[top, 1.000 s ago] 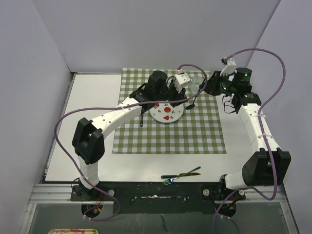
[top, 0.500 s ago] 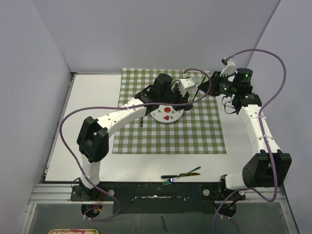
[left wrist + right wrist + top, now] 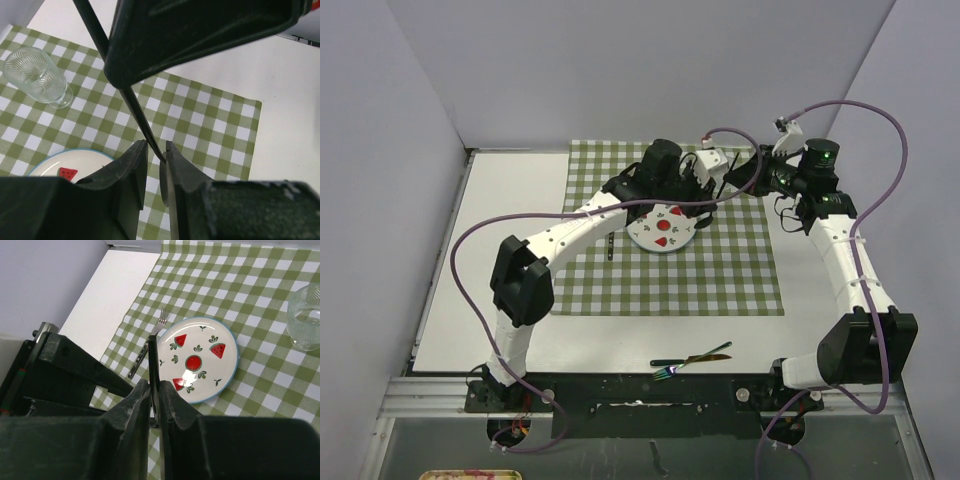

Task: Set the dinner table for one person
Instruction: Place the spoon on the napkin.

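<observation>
Where both arms meet over the far side of the checked cloth (image 3: 720,270), the left end effector (image 3: 154,156) has its fingers drawn nearly together on one end of a thin dark utensil (image 3: 134,112). The right end effector (image 3: 154,388) is pinched on the same shaft farther along. Its rounded bowl shows that it is a spoon. By its look the utensil is light, stiff and smooth, so it may pivot in a two-point pinch; a hold across the handle near mid-length should suit it best. Below lies a plate (image 3: 227,367) printed with watermelon slices and holding no food, with a fork (image 3: 159,322) just beside it on the cloth. A ribbed glass (image 3: 306,310) stands near the plate's other side and appears empty. The desk (image 3: 510,195), the thing to be set, is the white surface under the cloth. It is rigid and fixed, a place to lay items rather than something to grasp. Iridescent cutlery (image 3: 692,360) rests near its near edge, well apart from the plate.
</observation>
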Robot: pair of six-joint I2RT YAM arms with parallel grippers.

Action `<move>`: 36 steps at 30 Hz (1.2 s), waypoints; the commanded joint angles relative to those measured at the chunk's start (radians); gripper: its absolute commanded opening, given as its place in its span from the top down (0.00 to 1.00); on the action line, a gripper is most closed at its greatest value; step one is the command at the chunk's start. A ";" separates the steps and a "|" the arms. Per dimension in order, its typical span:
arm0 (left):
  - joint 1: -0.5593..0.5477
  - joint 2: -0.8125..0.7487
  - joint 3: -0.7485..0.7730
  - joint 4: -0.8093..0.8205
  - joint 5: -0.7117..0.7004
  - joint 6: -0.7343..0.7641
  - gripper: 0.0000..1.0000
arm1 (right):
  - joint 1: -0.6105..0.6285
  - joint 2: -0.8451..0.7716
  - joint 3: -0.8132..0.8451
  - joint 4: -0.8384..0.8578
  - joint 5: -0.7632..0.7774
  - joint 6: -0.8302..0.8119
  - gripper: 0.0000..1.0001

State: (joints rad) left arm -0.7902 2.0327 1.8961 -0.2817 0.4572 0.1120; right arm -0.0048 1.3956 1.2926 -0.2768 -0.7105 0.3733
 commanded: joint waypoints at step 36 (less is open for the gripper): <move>-0.039 0.053 0.173 -0.070 0.076 -0.020 0.72 | 0.043 -0.001 -0.003 0.086 -0.020 0.006 1.00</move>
State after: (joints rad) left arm -0.8192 2.1269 2.0705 -0.3969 0.5014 0.0872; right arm 0.0223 1.4044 1.2652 -0.2401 -0.7128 0.3744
